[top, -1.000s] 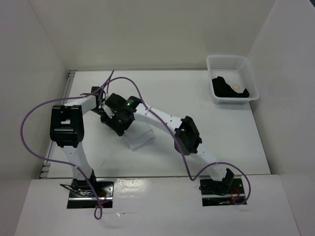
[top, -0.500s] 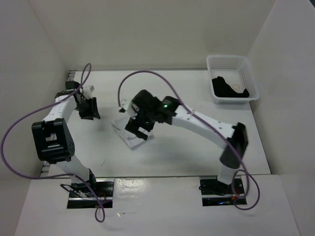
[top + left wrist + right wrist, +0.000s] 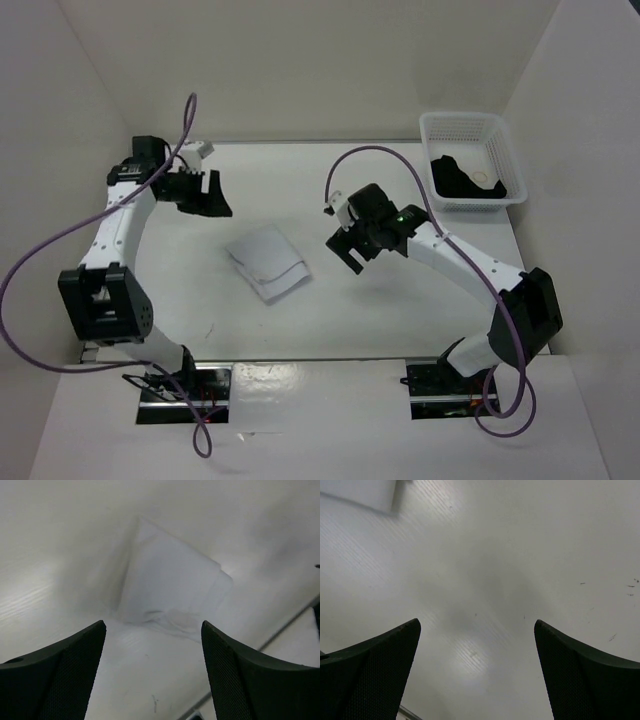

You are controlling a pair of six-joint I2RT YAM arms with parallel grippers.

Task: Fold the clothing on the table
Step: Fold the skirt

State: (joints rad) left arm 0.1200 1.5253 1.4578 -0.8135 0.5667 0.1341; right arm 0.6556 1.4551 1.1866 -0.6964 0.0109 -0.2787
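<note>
Now, over on the left, the left gripper [image 3: 210, 196] hangs above the table [image 3: 400, 310] with its jaws spread wide and nothing in them. Centre stage, the clothing [image 3: 266, 262] lies as a small layered bundle, its edges not quite matched. To its right, the right gripper [image 3: 345, 248] hovers, jaws fully apart, empty too. My worry: a low pass, or a pinch catching only the top layer, could peel that fold open, since thin cloth slides easily.
</note>
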